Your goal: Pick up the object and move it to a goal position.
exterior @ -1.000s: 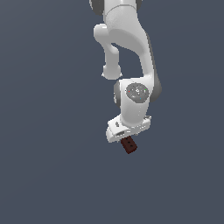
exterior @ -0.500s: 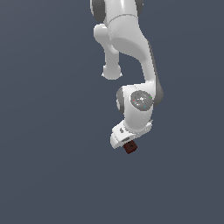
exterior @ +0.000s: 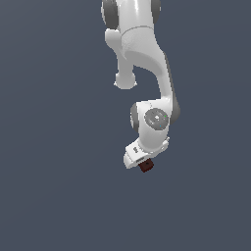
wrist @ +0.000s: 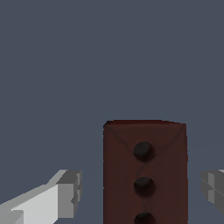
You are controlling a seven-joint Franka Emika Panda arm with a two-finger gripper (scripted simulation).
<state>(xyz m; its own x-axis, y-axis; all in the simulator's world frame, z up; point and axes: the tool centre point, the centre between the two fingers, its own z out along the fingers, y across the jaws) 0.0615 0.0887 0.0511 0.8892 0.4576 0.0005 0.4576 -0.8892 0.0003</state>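
In the exterior view we are seeing the white arm reaching down from the top of the frame, with the dark red-brown block sitting just below centre, tucked under the gripper. The wrist view is showing the block's holed face, three dark holes in a column, and a grey fingertip standing clear of it on either side. The jaws are not gripping it
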